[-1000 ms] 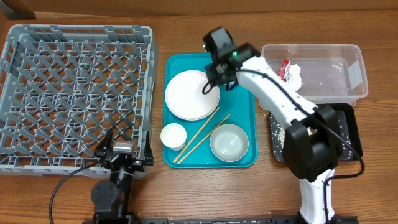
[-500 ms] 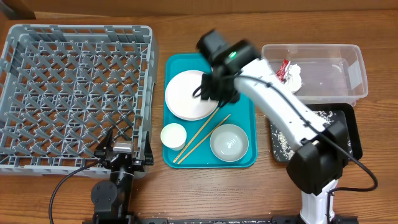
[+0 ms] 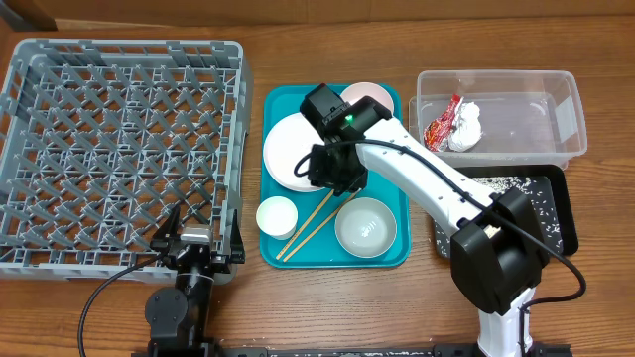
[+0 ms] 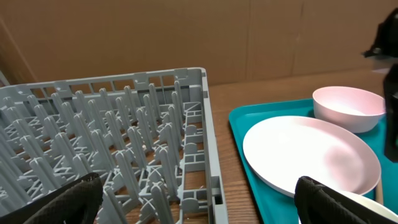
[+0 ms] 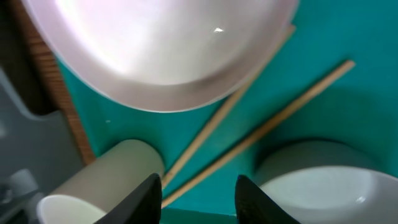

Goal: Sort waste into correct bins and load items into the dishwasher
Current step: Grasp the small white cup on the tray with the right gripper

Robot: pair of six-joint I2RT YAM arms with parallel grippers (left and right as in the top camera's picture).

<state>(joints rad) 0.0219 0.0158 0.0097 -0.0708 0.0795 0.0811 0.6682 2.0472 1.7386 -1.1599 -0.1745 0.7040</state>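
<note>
Right gripper [image 5: 198, 186] part open, empty, over chopsticks [image 5: 249, 134] at middle of tray [image 5: 348, 37], between plate [image 5: 161, 50] and bowl [image 5: 323, 186]. Risk: sticks thin and flat, so pinch may catch only one or bump cup [image 5: 99, 180]. Left gripper [image 4: 199, 205] wide open.

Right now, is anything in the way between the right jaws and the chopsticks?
Nothing visible. The chopsticks lie bare on the teal tray directly beyond the right jaws, between cup and bowl.
</note>
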